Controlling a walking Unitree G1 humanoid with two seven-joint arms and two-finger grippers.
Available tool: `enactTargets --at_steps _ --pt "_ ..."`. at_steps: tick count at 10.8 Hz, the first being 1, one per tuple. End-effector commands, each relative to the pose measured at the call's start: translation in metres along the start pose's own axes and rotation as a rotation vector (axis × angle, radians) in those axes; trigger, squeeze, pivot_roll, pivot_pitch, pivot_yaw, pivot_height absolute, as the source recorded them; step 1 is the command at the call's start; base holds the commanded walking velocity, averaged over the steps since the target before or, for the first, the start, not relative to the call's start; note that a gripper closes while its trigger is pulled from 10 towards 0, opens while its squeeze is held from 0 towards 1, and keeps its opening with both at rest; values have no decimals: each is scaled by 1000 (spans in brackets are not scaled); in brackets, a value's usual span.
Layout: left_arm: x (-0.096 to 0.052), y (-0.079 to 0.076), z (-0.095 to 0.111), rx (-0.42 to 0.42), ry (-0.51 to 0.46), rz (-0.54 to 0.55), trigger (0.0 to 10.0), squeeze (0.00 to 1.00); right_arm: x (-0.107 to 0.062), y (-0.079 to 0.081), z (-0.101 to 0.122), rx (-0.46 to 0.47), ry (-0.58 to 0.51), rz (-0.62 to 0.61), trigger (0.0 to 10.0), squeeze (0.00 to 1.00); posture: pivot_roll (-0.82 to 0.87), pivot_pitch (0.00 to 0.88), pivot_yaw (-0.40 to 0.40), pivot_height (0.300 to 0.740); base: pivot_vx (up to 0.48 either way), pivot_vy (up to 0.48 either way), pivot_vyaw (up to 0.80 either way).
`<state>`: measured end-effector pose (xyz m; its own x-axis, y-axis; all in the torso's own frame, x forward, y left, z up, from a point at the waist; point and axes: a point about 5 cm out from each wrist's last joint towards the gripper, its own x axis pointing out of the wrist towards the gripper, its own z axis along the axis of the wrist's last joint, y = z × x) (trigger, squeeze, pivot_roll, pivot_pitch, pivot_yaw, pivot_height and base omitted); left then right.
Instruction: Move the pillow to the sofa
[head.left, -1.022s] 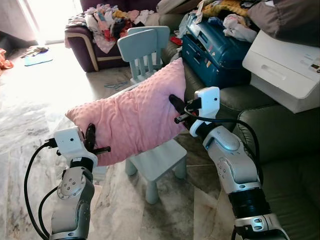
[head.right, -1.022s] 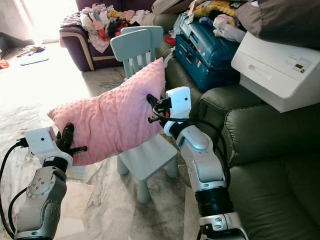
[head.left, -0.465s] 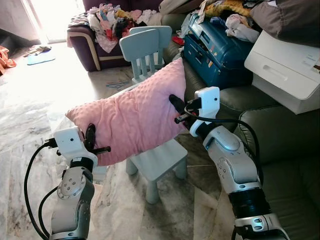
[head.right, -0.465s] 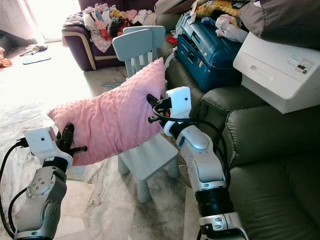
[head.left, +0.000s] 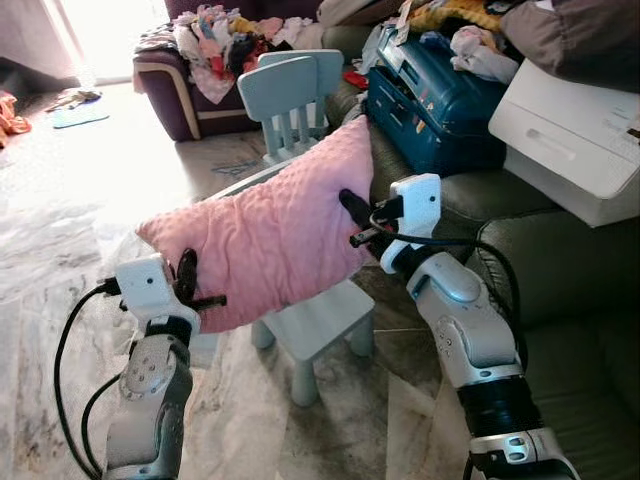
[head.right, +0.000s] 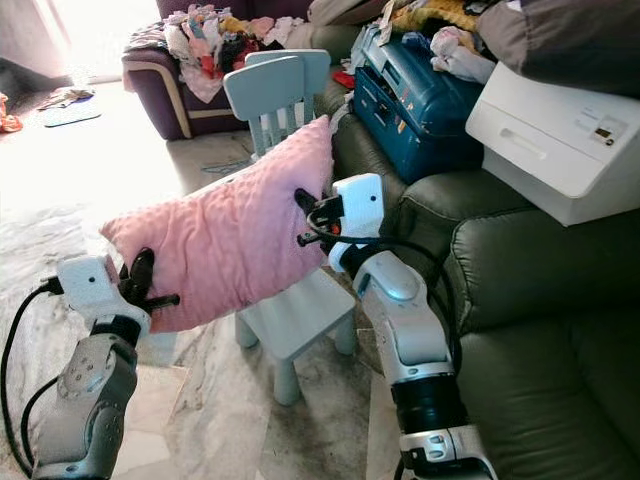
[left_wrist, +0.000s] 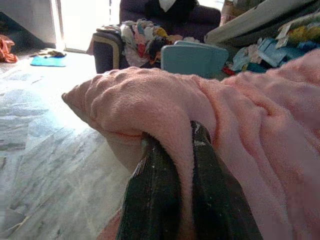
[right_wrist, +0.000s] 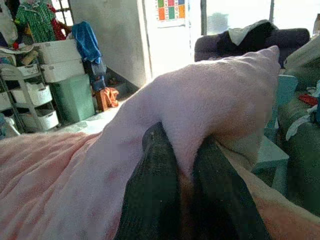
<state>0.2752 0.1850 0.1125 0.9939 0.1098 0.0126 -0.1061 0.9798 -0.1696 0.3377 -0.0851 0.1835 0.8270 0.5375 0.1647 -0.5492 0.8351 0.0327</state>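
A pink dotted pillow (head.left: 270, 235) hangs in the air between my two arms, above a small pale-blue chair (head.left: 315, 320). My left gripper (head.left: 188, 285) is shut on the pillow's lower left edge; in the left wrist view its black fingers (left_wrist: 152, 200) pinch a fold of pink fabric (left_wrist: 250, 125). My right gripper (head.left: 352, 212) is shut on the right edge, with its fingers (right_wrist: 155, 190) squeezing the cloth (right_wrist: 210, 100). The olive-green sofa (head.left: 560, 270) lies to the right, just beyond my right arm.
A white printer (head.left: 570, 140) and a blue suitcase (head.left: 430, 105) with clothes sit on the sofa's far part. A second pale-blue chair (head.left: 285, 95) stands behind the pillow. A purple armchair (head.left: 190, 85) heaped with clothes is at the back left. Marble floor (head.left: 60, 220) spreads left.
The camera has shifted slightly. My left arm has edged a little to the right and lower with the pillow's edge. Both grips are unchanged.
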Motion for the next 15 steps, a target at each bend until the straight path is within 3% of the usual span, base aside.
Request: enactTargets --at_steps 1,3,5,7,11,15 --pt "-6 7 -14 32 47 7 10000 0 -2 0 -13 -16 32 -3 10000 0 -190 39 42 740 0 0 0" --pt "-27 30 -63 102 224 54 10000 0 -16 -10 -56 -20 181 -47 10000 0 -174 35 41 740 0 0 0" --pt "-48 48 -91 141 336 80 10000 0 -31 -21 -77 -11 261 -93 10000 0 -172 30 42 740 0 0 0" --pt "-52 55 -93 155 335 86 10000 0 -39 -29 -89 -10 305 -122 10000 0 -165 25 42 740 0 0 0" --pt "-35 49 -82 188 274 22 10000 0 -45 -30 -96 7 311 -152 10000 0 -171 15 55 740 0 0 -769" --pt "-26 49 -74 182 236 17 10000 0 -39 -28 -92 13 291 -144 10000 0 -175 21 54 740 0 0 -759"
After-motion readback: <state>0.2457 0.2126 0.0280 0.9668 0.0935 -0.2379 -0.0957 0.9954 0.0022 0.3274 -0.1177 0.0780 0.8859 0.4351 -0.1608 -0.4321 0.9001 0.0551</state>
